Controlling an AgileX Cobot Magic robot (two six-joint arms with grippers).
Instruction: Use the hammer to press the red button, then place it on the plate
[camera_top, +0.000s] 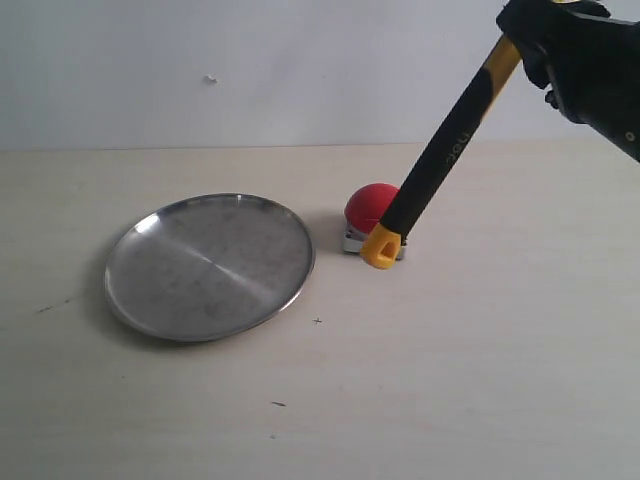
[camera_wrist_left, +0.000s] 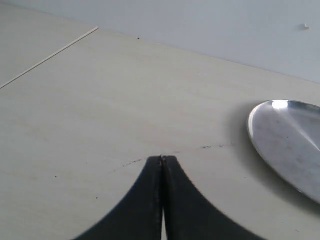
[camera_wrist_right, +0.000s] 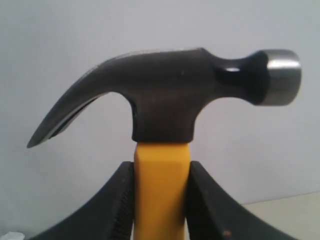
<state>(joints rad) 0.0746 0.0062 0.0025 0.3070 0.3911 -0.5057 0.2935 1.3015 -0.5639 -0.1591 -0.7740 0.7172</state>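
Hammer (camera_top: 440, 160) is hanging top-heavy — we are clamping right tool (camera_wrist_right: 161, 172) on its stiff handle under the head, loop end at the red button (camera_top: 372, 205); left tool (camera_wrist_left: 162, 165) is sitting closed, empty.

A: How does the robot's body look?
B: The bulky matte black right arm housing (camera_top: 595, 60) is lumpy, with rounded edges.
A: And the fingers?
B: The left gripper's black fingers (camera_wrist_left: 142, 205) are smooth, curving to narrow tips; the right gripper's black fingers (camera_wrist_right: 122, 200) show fine ribbing inside
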